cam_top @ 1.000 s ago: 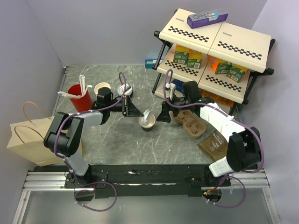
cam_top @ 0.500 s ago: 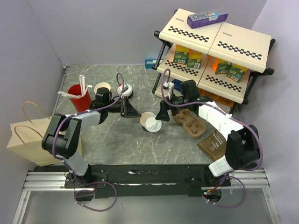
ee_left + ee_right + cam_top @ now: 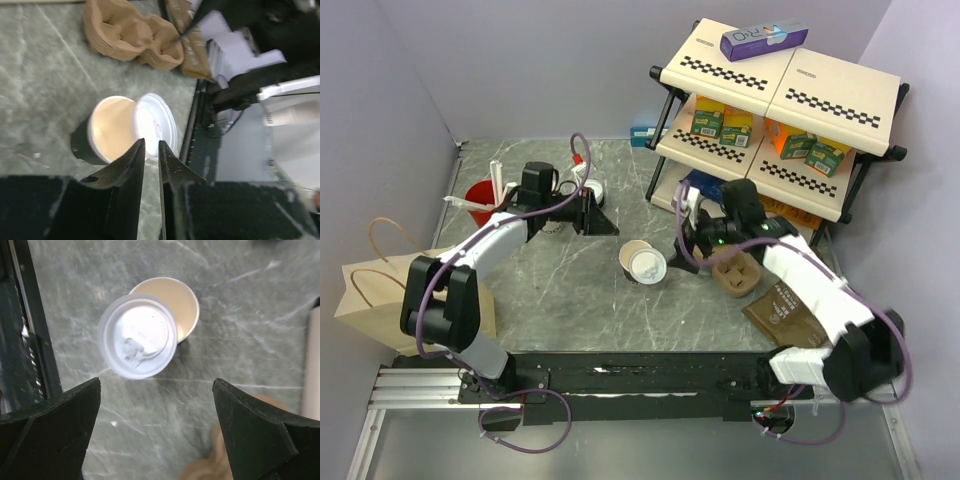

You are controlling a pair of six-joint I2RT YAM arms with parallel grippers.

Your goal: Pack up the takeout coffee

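Coffee [image 3: 642, 264] sits on the surface [image 3: 550, 290], lid [image 3: 137, 336] half off. Left end effector [image 3: 151, 146] is closed, right end effector [image 3: 156, 385] open wide.

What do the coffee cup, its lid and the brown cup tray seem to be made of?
Coffee cup: likely paper, matte cream inside, dark outside. Lid: thin plastic, glossy, translucent white with moulded sip spout. Cup tray: probably moulded pulp, rough brown, rounded pressed wells.
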